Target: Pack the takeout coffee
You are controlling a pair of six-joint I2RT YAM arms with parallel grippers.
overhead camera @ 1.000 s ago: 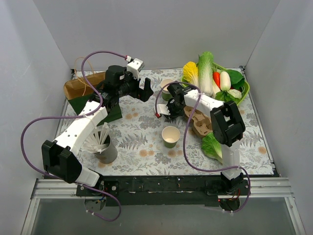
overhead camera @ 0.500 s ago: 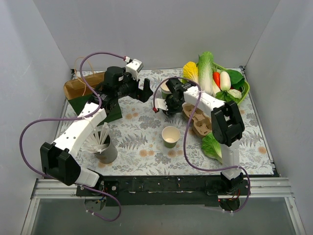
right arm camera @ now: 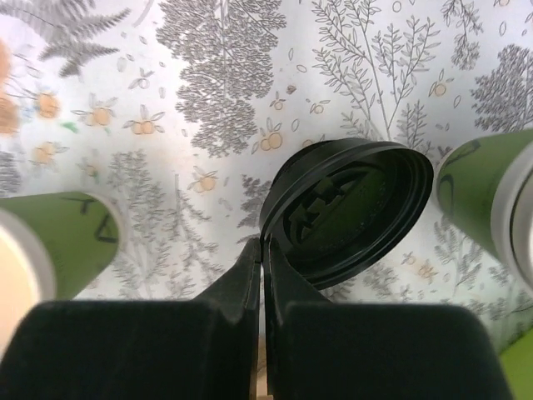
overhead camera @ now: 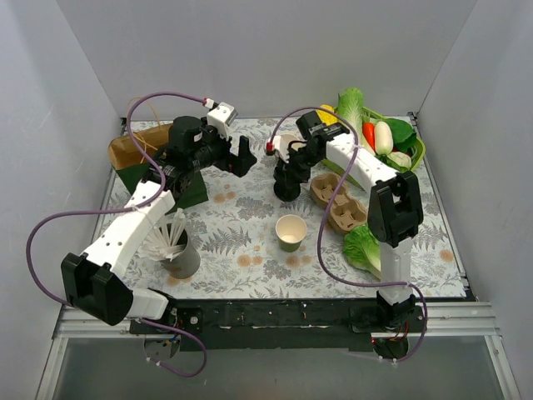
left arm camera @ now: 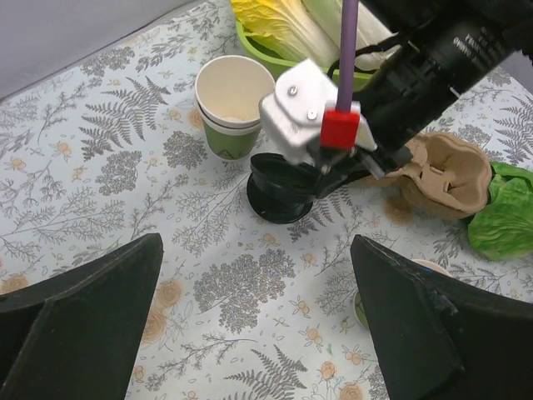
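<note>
Black plastic, flat and round, the lid (right arm camera: pixel 350 212) tilts low over the floral surface (overhead camera: pixel 233 242), its rim pinched in the right claw (right arm camera: pixel 262 250). The left claw (left arm camera: pixel 254 275) gapes empty. The lidding step seems in hand: the next move calls for centring the lid over the cream-and-green paper cup (overhead camera: pixel 291 227) nearby.

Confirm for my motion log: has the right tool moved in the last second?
Yes. The right tool has swung toward the far edge, off the pulp tray it overlapped, pinching the black lid.
</note>
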